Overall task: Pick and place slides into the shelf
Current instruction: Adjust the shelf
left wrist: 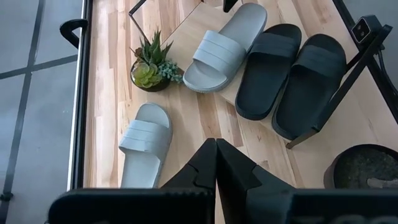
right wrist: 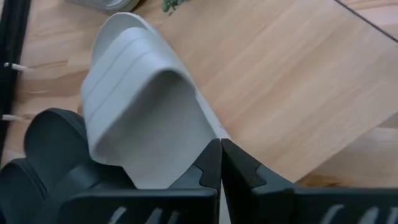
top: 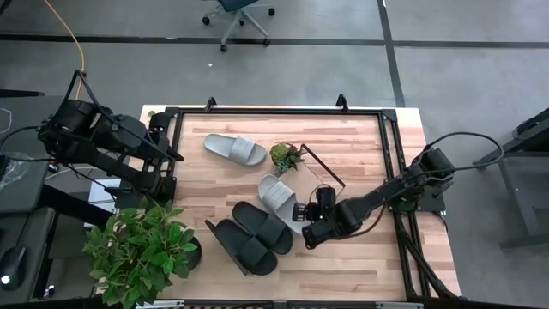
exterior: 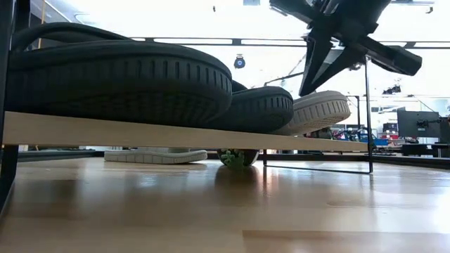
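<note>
One grey slide (top: 281,202) and two black slides (top: 262,227) (top: 244,249) rest side by side, soles down, on the shelf's wood plank (exterior: 140,131). The second grey slide (top: 233,148) lies flat on the tabletop near the far edge. My right gripper (top: 305,216) is shut, and its tips stand at the heel end of the shelved grey slide (right wrist: 155,124). My left gripper (left wrist: 216,158) is shut too, held above the table's left edge and away from every slide. My right gripper's shut fingertips (right wrist: 211,165) come down slanting from the table's right onto the heel end of the grey slide (right wrist: 186,152), beside its sole edge. The slide is tilted, with one end raised off the plank. Whether the tips touch it, I cannot tell.
A small potted succulent (top: 285,156) stands on the table between the two grey slides. A large leafy plant (top: 141,249) fills the near-left corner. The shelf's thin black end frames (top: 324,169) rise at both ends of the plank. Bare plank (right wrist: 298,81) lies beyond the grey slide.
</note>
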You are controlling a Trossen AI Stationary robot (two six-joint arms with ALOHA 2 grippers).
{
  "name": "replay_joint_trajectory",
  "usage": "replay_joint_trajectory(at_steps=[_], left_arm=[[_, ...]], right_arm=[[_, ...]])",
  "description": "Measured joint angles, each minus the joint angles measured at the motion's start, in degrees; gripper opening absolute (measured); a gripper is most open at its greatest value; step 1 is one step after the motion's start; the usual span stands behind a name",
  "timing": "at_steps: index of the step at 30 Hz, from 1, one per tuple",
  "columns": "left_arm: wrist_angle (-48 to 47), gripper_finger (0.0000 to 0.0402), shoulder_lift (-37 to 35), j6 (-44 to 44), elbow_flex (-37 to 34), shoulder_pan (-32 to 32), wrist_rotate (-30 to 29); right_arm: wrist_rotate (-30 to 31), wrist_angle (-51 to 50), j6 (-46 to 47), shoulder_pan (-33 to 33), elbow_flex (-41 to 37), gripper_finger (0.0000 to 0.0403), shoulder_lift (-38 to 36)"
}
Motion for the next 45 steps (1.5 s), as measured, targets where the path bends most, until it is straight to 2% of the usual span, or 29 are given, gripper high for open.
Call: replay_joint_trajectory(at_steps=[7, 14, 23, 27, 31, 36, 42, 45], left_arm=[[0.02, 0.0001, 0.01, -0.04, 0.01, -0.01, -0.01], [0.15, 0.0001, 0.17, -0.04, 0.00, -0.02, -0.01], [4.60, 0.0001, 3.51, 1.50, -0.01, 0.00, -0.01], [6.14, 0.0000, 6.61, 1.52, -0.01, 0.20, -0.01], [6.47, 0.0000, 10.31, 1.46, -0.01, 4.18, 2.21], [8.82, 0.0000, 12.90, 4.00, -0.04, 11.62, 6.13], [15.62, 0.0001, 15.40, 7.89, -0.04, 21.37, 17.04], [17.13, 0.0001, 16.65, 8.42, -0.01, 25.08, 20.68]], right_arm=[[0.60, -2.54, -4.89, -0.52, 4.41, 0.0000, 0.00], [2.87, -17.99, -9.69, -0.61, 15.97, 0.0000, 0.02], [11.42, -42.23, -17.65, -2.12, 35.03, 0.0000, 0.00], [13.62, -42.24, -30.78, -4.50, 41.88, 0.0000, -1.29], [9.00, -42.70, -42.49, -7.82, 46.60, 0.0000, -3.12], [8.10, -42.76, -53.11, -10.59, 47.67, 0.0000, -7.36], [6.96, -42.75, -62.60, -13.69, 47.56, 0.0000, -12.50], [5.49, -42.78, -66.48, -15.17, 47.56, 0.0000, -14.53]])
